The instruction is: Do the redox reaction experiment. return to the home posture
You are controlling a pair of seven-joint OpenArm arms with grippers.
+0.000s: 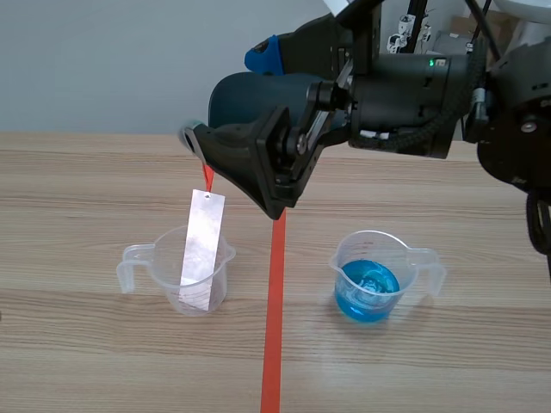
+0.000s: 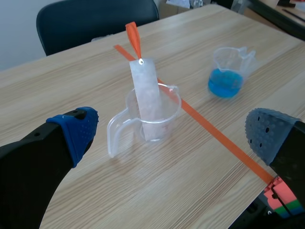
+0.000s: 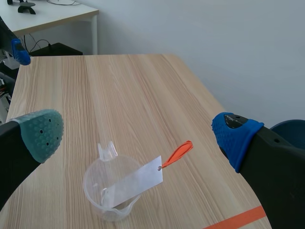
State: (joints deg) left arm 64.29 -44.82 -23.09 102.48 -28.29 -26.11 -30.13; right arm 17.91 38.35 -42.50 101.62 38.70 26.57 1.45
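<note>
A see-through plastic cup with a handle (image 1: 159, 267) is sitting on the light wooden table (image 1: 86, 198). A flat shiny silver metal strip (image 1: 201, 249) is standing in this cup. Its low end is resting inside the cup, and it is leaning on the rim and sticking up well above it. A small orange tab (image 1: 207, 176) is hanging on to the top end of the strip.

A second see-through plastic cup with a handle (image 1: 372, 277) is sitting well apart from the first one. It is holding some bright blue water (image 1: 368, 292). An orange-red tape line (image 1: 275, 318) is running along the table between the two cups. Neither cup is touching it.

The right arm is coming in from the right side and is hanging high over the table, reaching past the middle. The right pincer (image 3: 138, 133) is standing wide open and is holding nothing. The cup with the strip is sitting on the table below it, in the gap between its two fingers.

The left pincer (image 2: 172, 133) is also standing wide open with nothing in it. It is looking down at the cup with the strip, and the blue cup is sitting farther off. A dark blue chair (image 2: 95, 21) is standing behind the far edge of the table.
</note>
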